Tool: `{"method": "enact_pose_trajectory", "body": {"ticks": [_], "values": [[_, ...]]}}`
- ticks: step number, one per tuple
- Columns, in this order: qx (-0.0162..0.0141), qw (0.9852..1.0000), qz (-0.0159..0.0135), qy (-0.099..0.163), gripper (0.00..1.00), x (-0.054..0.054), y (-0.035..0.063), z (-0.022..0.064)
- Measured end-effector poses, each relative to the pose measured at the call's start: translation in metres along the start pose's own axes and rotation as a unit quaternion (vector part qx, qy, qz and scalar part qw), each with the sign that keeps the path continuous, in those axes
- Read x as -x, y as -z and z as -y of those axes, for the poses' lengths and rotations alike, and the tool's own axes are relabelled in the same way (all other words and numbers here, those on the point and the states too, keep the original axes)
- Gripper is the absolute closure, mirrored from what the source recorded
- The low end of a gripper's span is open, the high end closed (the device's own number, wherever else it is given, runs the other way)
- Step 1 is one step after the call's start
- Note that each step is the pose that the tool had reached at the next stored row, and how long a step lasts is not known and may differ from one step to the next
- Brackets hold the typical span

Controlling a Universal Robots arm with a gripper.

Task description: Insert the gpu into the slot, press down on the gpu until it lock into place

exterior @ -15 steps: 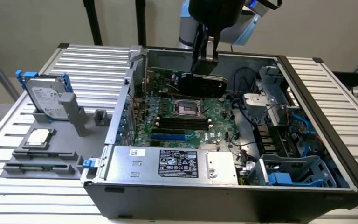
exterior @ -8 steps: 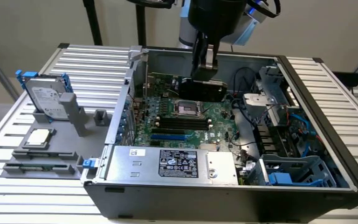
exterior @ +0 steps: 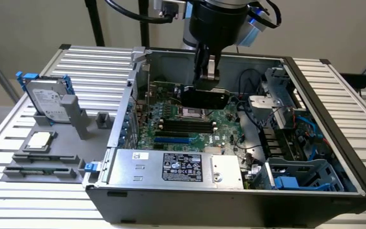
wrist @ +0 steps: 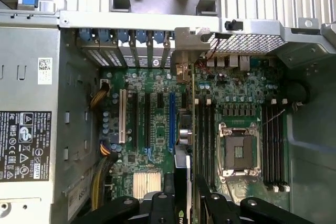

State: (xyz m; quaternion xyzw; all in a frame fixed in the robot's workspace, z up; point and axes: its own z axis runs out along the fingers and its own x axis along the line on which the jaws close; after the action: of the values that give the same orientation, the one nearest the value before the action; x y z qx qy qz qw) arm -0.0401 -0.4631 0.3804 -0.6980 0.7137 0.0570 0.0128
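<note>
My gripper [exterior: 207, 85] reaches down into the open computer case [exterior: 335, 143] and is shut on the gpu [exterior: 203, 99], a black block hanging above the motherboard near the case's back wall. In the wrist view the gpu [wrist: 190, 129] appears edge-on between the fingers [wrist: 206, 203], its silver bracket [wrist: 184, 43] close to the case's rear wall. The bright-blue slot [wrist: 171, 121] runs parallel right beside the card's edge, and the card looks offset from it toward the black memory sockets. In the exterior view the slot [exterior: 173, 140] lies lower on the board, nearer the power supply.
A silver power supply [exterior: 177, 167] fills the case's near side. The CPU socket [wrist: 239, 148] and black memory sockets [wrist: 273, 145] sit beside the card. A grey hard drive with blue rails [exterior: 46, 100] stands outside the case. Cables and a drive cage [exterior: 297, 176] crowd the exterior view's right.
</note>
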Motion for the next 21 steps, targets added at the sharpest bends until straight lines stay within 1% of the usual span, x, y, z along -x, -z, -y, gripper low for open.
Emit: {"method": "enact_pose_trajectory", "body": {"ticks": [2, 21], "values": [[-0.0009, 1.0, 0.0007, 0.001, 0.74, -0.0004, -0.0028, 0.0], [-0.0009, 1.0, 0.0008, 0.001, 0.74, -0.0004, -0.003, -0.0001]]}}
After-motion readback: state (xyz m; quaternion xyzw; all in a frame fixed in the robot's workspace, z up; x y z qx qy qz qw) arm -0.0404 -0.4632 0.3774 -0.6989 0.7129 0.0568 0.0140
